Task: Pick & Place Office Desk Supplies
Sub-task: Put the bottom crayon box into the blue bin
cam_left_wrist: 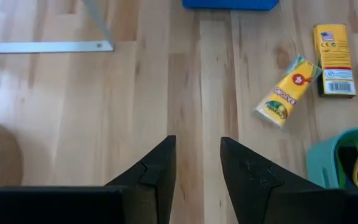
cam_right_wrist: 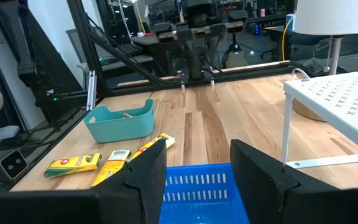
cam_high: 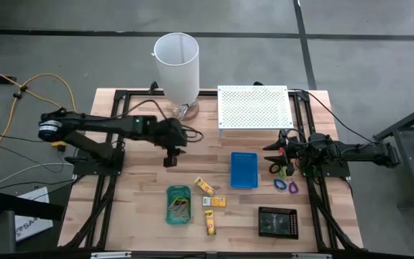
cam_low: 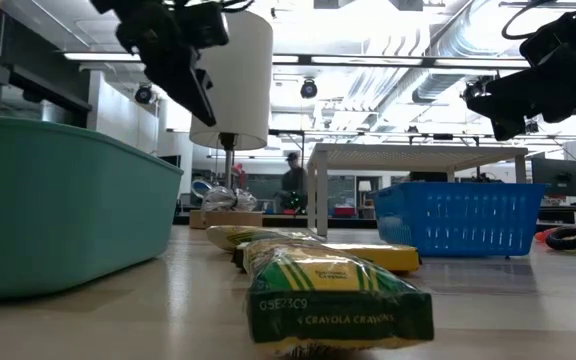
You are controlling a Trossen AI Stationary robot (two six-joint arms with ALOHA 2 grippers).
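Take the blue slotted plastic basket (cam_high: 244, 170) at mid-table as your landmark. Well to its left, your left gripper (cam_high: 169, 160) hangs above bare wooden table (cam_high: 142, 194), its fingers parted by a narrow gap with nothing between them (the left wrist view shows only planks in that gap). Down-left of the basket sits the teal plastic tray (cam_high: 179, 204) holding rubber-band loops (cam_high: 180, 208) in green, yellow and red. Between tray and basket lie the yellow oblong crayon packets (cam_high: 204, 186), three of them scattered, all nearer you than the left gripper and apart from it. The boards between the left gripper and the packets are open.

Behind the basket stands the white perforated metal riser shelf (cam_high: 254, 106), with the tall white cylinder lamp (cam_high: 177, 66) to its left.

Just right of the basket, your right gripper (cam_high: 270, 152) hovers with its fingers apart and empty. Under and just beside it lie small loop-shaped clips (cam_high: 287, 185), blue and purple, near the table's right edge. Down-right of the basket rests the black rectangular tray (cam_high: 277, 221).
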